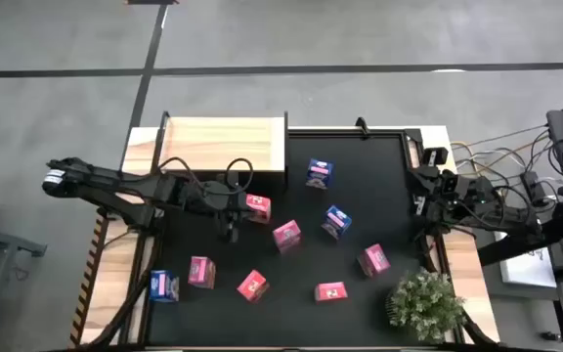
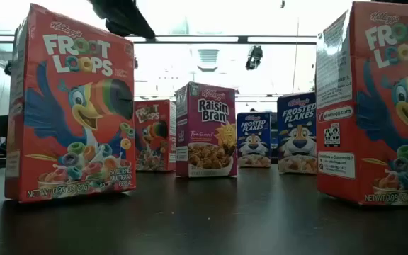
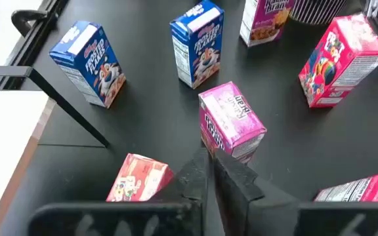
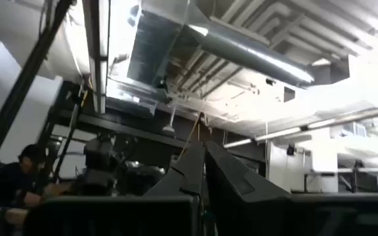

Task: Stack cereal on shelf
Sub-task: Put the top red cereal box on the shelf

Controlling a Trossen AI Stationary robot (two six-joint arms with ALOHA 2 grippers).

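Left gripper [image 1: 231, 231] closed, arm stretched over table, right gripper [image 4: 204, 172] closed, arm folded at edge

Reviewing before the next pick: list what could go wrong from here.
1. The left gripper is shut and sits right next to a pink Raisin Bran box; moving in without opening could knock the box over.
2. The cereal boxes stand scattered and close together, like the Froot Loops box nearby, so an arm sweep may knock neighbours down.
3. The shelf holds no boxes yet; the right gripper waits at the table's edge, pointed away.
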